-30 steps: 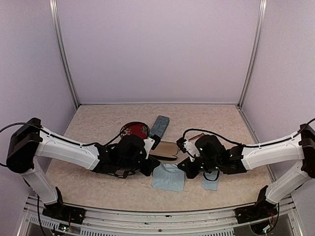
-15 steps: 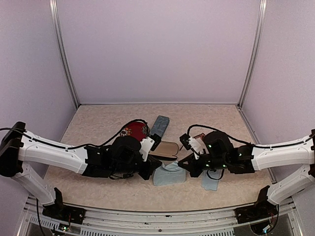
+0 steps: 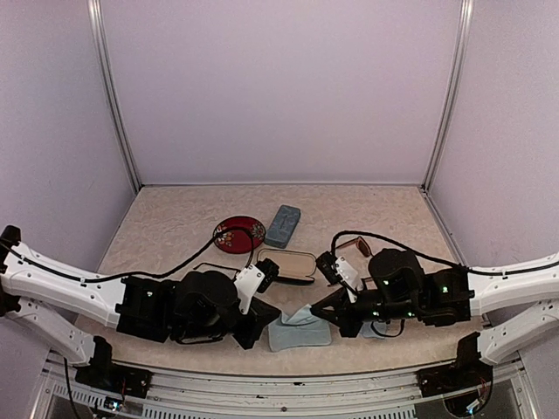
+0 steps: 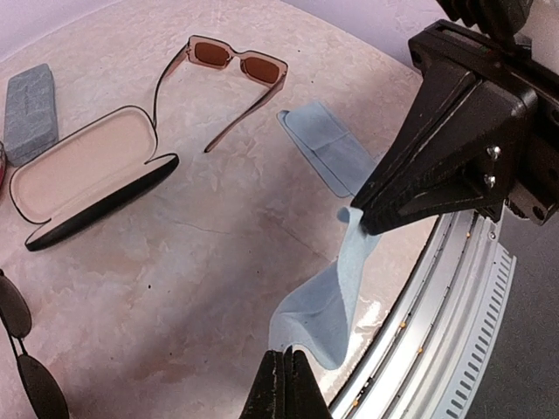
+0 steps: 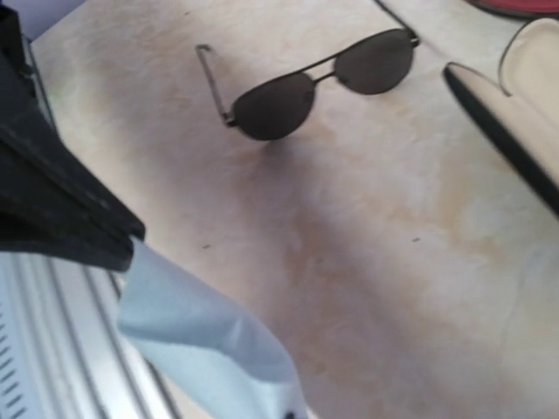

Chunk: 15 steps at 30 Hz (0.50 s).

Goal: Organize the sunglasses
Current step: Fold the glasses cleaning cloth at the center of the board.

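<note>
Slippage is risked: blue cloth, lower centre, is clamped between left gripper and right gripper; a corner could be freed by uneven pulling.

Left arm and right arm pulled back — blue cloth apparently lifted.

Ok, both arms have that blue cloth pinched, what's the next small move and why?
Probably move the grippers apart to pull the blue cloth taut. The left gripper and right gripper each pinch an end, it sags between them by the near edge of the table, while the open case, reddish-brown sunglasses and black sunglasses lie untouched farther in.
</note>
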### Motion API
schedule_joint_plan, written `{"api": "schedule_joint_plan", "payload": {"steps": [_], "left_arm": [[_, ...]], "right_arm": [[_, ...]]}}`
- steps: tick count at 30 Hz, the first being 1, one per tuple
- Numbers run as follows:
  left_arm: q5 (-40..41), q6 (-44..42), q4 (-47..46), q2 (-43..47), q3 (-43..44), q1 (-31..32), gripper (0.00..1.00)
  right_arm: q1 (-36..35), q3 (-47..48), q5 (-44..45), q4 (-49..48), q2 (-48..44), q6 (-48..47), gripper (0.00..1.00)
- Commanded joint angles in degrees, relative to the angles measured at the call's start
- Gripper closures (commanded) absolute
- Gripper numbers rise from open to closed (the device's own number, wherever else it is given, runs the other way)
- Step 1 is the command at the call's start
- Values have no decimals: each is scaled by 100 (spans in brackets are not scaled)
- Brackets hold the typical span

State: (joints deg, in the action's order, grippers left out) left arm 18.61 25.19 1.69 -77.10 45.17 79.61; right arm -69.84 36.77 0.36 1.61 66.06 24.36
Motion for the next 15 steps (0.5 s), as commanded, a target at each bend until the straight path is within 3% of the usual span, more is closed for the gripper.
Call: {"api": "schedule_joint_plan", "payload": {"steps": [1,7,15], "left_arm": [[447,449,295,160,-191,271,100],[575,559,243,-99,-279,203,100],[188,240,-187,-557,-273,-395,100]], "right_arm": [[-355,-212,556,167,-232,632,100],[-434,-491,932,24,-85,1098,100],[-359,-373,1622,144,300,1248,100]]}}
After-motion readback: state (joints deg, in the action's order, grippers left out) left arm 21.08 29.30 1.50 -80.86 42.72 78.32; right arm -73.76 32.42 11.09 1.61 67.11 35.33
